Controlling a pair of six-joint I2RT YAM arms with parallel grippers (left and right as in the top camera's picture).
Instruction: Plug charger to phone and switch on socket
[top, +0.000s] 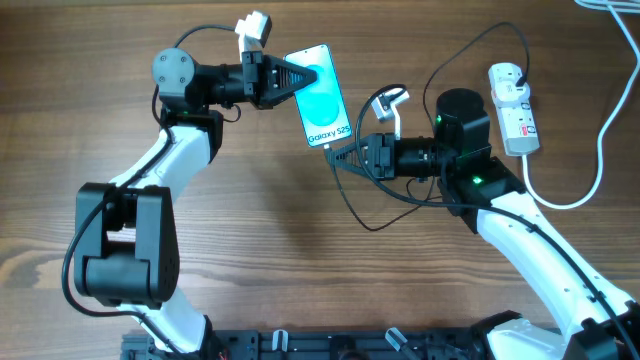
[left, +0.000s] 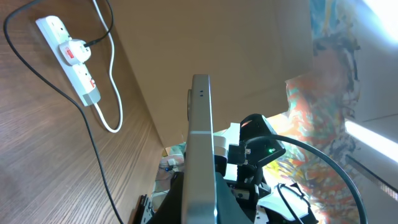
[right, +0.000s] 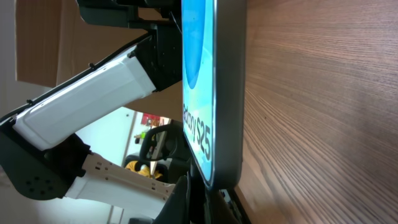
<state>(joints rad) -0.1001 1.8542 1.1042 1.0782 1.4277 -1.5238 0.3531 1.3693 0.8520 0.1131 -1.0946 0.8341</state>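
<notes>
White-shelled arms (top: 165, 160), black joints (top: 460, 115), looping black cables (top: 205, 29), green lights (top: 477, 182).

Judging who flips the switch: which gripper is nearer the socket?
Right. The right gripper, at the text end of the phone with the charger, lies left of the socket; the left gripper, clamping the phone's other half, is farther left.

The table (top: 300, 270) is bare wood with a visible brown grain and a matt finish. The phone (top: 328, 105) has a glossy glass face and a smooth, satin grey edge that looks like metal, while the socket (top: 514, 110) is smooth white plastic with a slight gloss. The left arm (top: 170, 160) and right arm (top: 540, 240) have glossy white plastic shells and matt black joints, and the left hand (top: 305, 76) and right hand (top: 340, 157) look like matt black plastic.
</notes>
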